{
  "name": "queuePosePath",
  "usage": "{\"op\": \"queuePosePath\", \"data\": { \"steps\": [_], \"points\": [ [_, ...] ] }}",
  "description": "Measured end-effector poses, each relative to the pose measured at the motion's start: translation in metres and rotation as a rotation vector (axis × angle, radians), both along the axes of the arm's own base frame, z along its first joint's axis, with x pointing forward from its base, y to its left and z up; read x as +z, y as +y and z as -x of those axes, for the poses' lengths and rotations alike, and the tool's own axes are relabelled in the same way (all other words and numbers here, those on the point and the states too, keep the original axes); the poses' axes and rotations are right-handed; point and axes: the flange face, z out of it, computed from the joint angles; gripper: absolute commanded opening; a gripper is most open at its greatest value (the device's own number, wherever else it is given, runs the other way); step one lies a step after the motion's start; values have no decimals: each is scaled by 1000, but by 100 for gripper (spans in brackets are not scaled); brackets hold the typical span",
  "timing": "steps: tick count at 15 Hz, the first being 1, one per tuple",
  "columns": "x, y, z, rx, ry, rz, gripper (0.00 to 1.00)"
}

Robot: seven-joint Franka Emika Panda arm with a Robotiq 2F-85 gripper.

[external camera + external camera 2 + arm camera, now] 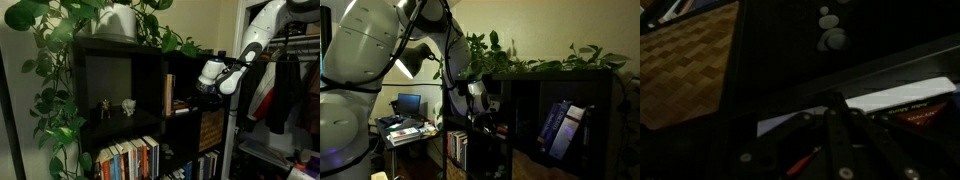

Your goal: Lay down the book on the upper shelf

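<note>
The upper shelf [185, 110] is the narrow dark compartment of the black-brown bookcase. The book [183, 103] shows low in it as an orange-red shape. A thin pale-and-orange-spined book [169, 93] stands upright at the compartment's left wall. In the wrist view the book's pale page edge [890, 100] and orange-red cover run flat across the frame just beyond my fingertips. My gripper [835, 108] has its fingers drawn together to a point at the book's edge, with nothing visible between them. It reaches into the compartment from the right [205, 92]. It is mostly hidden behind the wrist in an exterior view [483, 108].
Small figurines [115, 106] stand in the wider compartment. A leafy plant in a white pot [118, 22] sits on top of the bookcase. Lower rows hold packed books [130, 160]. A woven basket [680, 60] fills a compartment. A desk with a monitor [408, 105] stands behind.
</note>
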Motion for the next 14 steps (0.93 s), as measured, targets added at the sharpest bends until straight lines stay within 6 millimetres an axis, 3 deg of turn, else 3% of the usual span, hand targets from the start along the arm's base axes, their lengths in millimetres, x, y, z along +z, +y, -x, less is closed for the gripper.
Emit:
{"op": "queuePosePath", "data": {
  "steps": [2, 9, 12, 14],
  "points": [
    [2, 4, 0, 4, -1, -5, 34],
    [26, 40, 12, 49, 66, -50, 79],
    [40, 44, 19, 55, 136, -58, 99],
    [50, 39, 25, 72, 195, -62, 100]
  ]
}}
